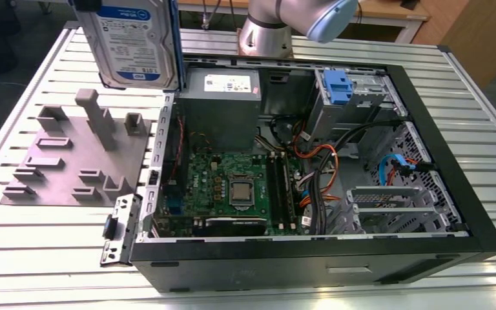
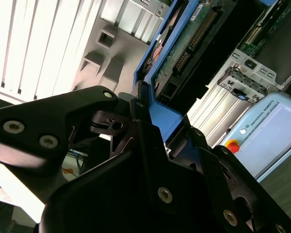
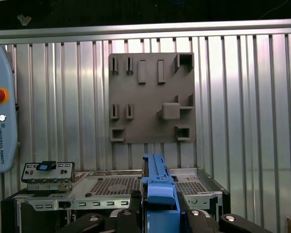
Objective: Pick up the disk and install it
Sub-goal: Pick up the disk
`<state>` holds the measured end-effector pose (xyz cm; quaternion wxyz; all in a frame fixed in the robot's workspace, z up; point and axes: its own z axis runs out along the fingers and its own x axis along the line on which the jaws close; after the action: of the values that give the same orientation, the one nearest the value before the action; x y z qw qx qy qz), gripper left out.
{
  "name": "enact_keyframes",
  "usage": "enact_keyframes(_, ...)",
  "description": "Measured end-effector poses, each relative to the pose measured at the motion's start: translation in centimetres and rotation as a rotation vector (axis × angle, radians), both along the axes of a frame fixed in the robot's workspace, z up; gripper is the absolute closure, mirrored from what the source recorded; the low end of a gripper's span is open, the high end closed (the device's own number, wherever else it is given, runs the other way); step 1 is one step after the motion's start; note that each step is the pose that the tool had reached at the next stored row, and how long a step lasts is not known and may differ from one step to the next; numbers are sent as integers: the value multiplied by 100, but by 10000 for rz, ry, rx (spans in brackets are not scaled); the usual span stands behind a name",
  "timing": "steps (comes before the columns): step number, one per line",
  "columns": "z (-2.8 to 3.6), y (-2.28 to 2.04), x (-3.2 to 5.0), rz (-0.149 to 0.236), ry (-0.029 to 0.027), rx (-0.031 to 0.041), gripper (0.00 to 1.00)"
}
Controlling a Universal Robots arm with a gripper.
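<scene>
Flat silver metal disk (image 1: 136, 39) with white-and-blue label and blue plastic rails: held clear of the slatted aluminium table (image 1: 24, 258), at eleven o'clock in the exterior view, upright, label toward that camera. Sits, as seen there, beyond the grey fixture plate with upright pegs (image 1: 59, 161) and beside the open black computer case (image 1: 489, 245).

In the second wrist view, black gripper (image 2: 155, 128) clamped on the disk's blue rail, jaws pressed against it from both sides.

Not yet installed: grey metal drive cage with blue latch (image 1: 338, 87) at one o'clock of the case, well apart from the disk.

Likely hazards:
- Thin plastic rail as the sole hold, so a twist or slip under any knock.
- Snagging on orange and black cables (image 1: 317, 155) near the cage.
- Skewed entry jamming a rail against the cage wall.
</scene>
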<state>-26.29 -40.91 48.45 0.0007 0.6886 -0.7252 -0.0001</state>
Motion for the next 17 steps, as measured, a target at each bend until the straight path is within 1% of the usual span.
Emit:
enact_keyframes(3,-1,0,73,1,-1,-2,64)
enact_keyframes(5,-2,-3,97,1,-1,-19,64)
enact_keyframes(7,-2,-19,103,0,-1,-70,64)
enact_keyframes(10,-3,-62,105,0,-1,-151,64)
enact_keyframes(11,-4,-69,110,0,-2,-169,64)
enact_keyframes(13,-3,-73,133,0,0,-175,64)
enact_keyframes(17,-3,-75,224,0,-1,-174,64)
